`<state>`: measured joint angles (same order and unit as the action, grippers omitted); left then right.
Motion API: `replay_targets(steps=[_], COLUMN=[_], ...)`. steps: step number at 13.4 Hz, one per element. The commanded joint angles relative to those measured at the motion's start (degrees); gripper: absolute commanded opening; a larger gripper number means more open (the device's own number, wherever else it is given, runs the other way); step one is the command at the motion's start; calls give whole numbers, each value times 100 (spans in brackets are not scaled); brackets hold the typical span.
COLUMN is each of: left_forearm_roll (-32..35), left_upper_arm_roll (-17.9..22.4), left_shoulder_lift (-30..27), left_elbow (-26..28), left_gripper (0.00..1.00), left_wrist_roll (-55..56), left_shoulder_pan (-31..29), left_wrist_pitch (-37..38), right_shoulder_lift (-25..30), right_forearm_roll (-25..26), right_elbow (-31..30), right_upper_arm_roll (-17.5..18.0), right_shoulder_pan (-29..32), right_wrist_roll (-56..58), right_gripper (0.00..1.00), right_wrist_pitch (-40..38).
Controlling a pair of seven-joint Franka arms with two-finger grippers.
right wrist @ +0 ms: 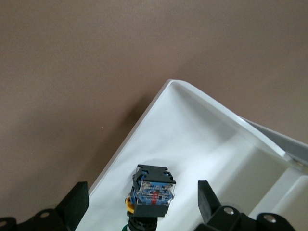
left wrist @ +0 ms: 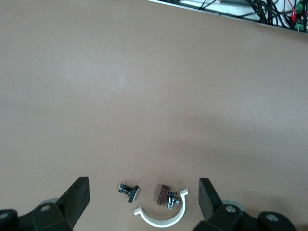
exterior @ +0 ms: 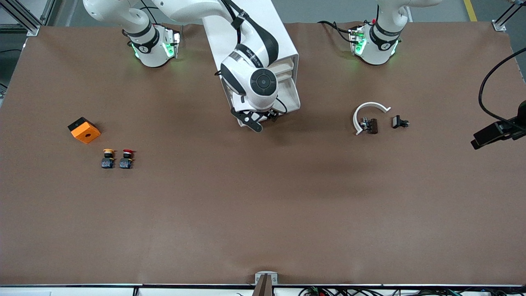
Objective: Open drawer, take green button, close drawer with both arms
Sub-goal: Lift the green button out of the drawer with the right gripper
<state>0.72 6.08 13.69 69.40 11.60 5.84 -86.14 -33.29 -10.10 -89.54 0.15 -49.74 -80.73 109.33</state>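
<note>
Currently I am logging the white boxy four-drawer cabinet (exterior: 287, 53) standing between the two arm bases, with its shallow cream-white drawer (right wrist: 202, 144) pulled out toward the front camera.

Item one: the small push button with dark blue-black block base (right wrist: 153, 195) is lying on its side on the drawer floor. Its long axis is running from base to cap; the base's labelled end is facing up toward the right wrist camera, and a sliver of green is showing at the cap end, which is pointing toward the gripper.

Item two: the right arm's black two-finger gripper (right wrist: 142, 204) is hanging over the open drawer, fingers spread wide on either side of the button, gripping nothing.

Item three: the left arm's black two-finger gripper (left wrist: 144, 202) is waiting above the left arm's end of the table, fingers likewise parted and empty.

Item four: under it are lying a white curved plastic clamp (exterior: 367, 113) and two small dark metal fittings (exterior: 400, 122).

Item five: at the right arm's end are sitting an orange block (exterior: 84, 130), a yellow-capped button (exterior: 108, 158) and a red-capped button (exterior: 126, 159).
</note>
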Motion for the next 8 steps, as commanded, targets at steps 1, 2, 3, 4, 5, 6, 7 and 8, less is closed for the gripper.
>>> replay_targets(steps=[1, 2, 3, 4, 5, 6, 7, 8], left_forearm_roll=[-10, -62, -193, -212, -204, -169, -142, -142], left_upper_arm_roll=[-2, -71, -150, -221, -282, -300, -309, -379], left_shoulder_lift=[-857, -1016, -1191, -1350, -1508, -1666, -1807, -1895], left_elbow=[968, 1144, 1338, 1522, 1689, 1848, 1997, 2094], left_gripper=[100, 100, 100, 100, 100, 100, 100, 100], left_wrist_roll=[-175, -184, -184, -184, -175, -167, -167, -167], left_shoulder_pan=[-73, -205, -310, -416, -434, -443, -443, -461], left_wrist_pitch=[-69, -69, -69, -78, -87, -87, -96, -104], right_shoulder_lift=[-98, -133, -168, -178, -178, -178, -178, -178], right_forearm_roll=[-106, -106, -106, -106, -106, -106, -106, -106], right_elbow=[-37, -37, -37, -37, -37, -37, -37, -37], right_upper_arm_roll=[-42, -42, -42, -42, -42, -42, -42, -42], right_shoulder_pan=[-141, -168, -177, -185, -186, -186, -177, -177], right_wrist_roll=[75, 75, 75, 75, 75, 84, 84, 84], right_gripper=[100, 100, 100, 100, 100, 100, 100, 100], right_wrist_pitch=[124, 159, 237, 256, 256, 247, 238, 238])
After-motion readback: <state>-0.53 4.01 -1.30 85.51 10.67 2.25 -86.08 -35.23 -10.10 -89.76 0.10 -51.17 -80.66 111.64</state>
